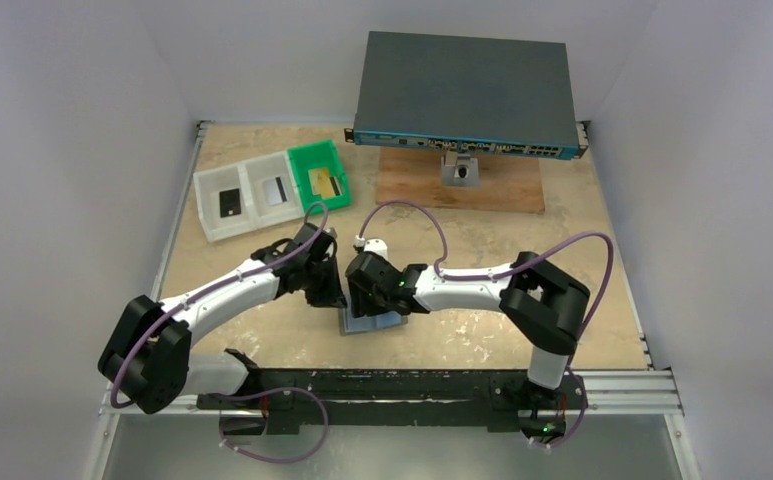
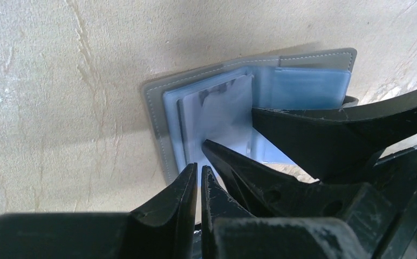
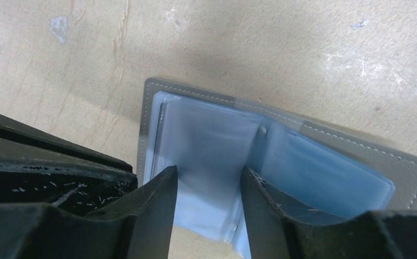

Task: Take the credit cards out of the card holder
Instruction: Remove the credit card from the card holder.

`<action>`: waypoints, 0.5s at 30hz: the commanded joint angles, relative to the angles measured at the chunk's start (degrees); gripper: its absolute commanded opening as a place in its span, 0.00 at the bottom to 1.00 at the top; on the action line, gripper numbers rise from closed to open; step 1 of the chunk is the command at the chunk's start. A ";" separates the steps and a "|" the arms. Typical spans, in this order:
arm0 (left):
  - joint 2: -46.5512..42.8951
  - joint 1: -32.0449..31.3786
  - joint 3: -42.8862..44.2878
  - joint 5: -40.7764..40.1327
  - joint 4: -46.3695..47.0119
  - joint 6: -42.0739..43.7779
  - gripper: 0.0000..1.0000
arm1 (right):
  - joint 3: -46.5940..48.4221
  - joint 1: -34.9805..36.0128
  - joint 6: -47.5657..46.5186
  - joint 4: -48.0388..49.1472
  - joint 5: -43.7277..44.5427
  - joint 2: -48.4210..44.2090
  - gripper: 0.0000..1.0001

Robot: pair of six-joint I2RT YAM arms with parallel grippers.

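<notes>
- At the near middle of the counter [image 1: 482,335], between both arms, the card holder [image 1: 365,323] lies open with its pockets up.
- The left pincer [image 2: 198,181] is almost closed at one edge of it. I cannot tell if it pinches a sleeve.
- The right pincer [image 3: 209,186] stands half wide over a clear pocket.
- A pale card [image 2: 222,108] seems to sit inside. The next move, I think, is to grip it and slide it out.

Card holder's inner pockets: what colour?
The card holder has translucent pale blue pockets in a grey stitched cover. Clearest in the right wrist view.
</notes>
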 commanded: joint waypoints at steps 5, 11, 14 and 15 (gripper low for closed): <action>-0.36 0.34 -0.86 1.23 2.22 -0.89 0.07 | -4.24 -0.24 -0.24 -0.79 -0.56 5.34 0.35; 0.60 0.29 -0.80 2.51 3.01 -0.67 0.07 | -6.60 -1.02 0.12 1.52 -1.91 3.95 0.22; 1.42 0.26 -0.61 2.53 3.21 -0.54 0.07 | -7.49 -1.39 -0.04 2.88 -2.77 3.17 0.18; 1.80 0.32 -0.61 2.26 3.34 -0.60 0.07 | -7.63 -1.45 -0.03 3.30 -2.95 2.95 0.17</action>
